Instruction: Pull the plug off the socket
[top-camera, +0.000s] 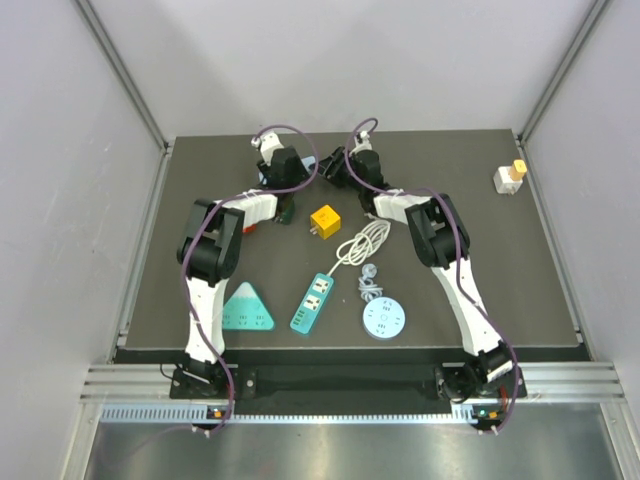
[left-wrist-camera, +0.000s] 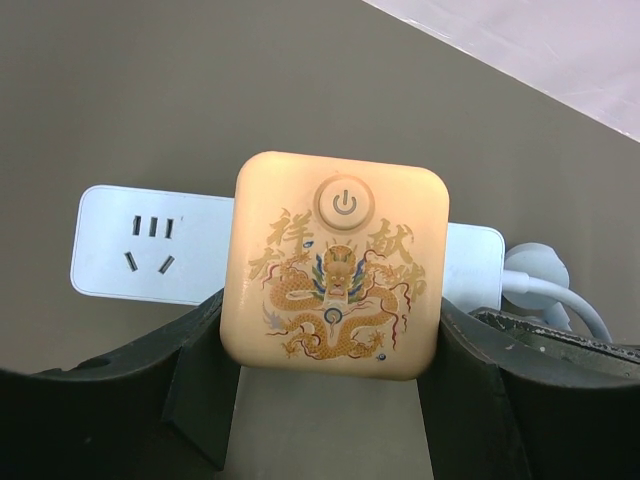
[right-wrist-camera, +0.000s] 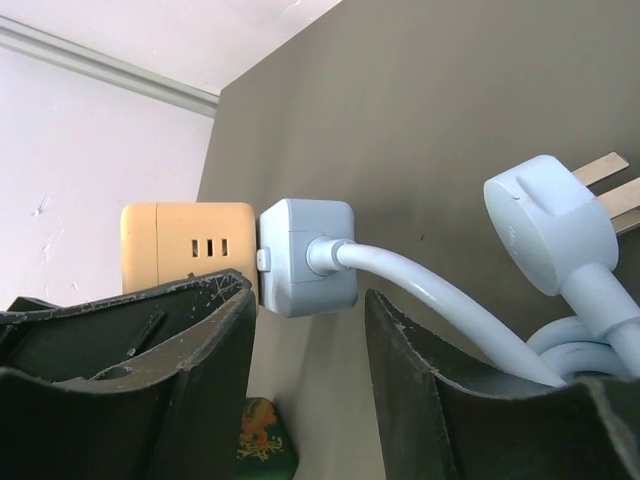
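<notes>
Gripping the plug (left-wrist-camera: 338, 262) by its sides, the left fingers (left-wrist-camera: 190, 390) should hold it square to the strip (left-wrist-camera: 150, 245), at the far middle of the table (top-camera: 500, 280). The right fingers (right-wrist-camera: 150, 340) flank the strip's end; contact cannot be told. Seat them firmly, then pull straight apart.

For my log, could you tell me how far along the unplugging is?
Done: the approach. In hand: the left gripper appears clamped on the dragon cube plug; the right gripper straddles the cable end of the white power strip, not visibly closed. To do: the plug is seated on the strip, so the pull remains.
</notes>
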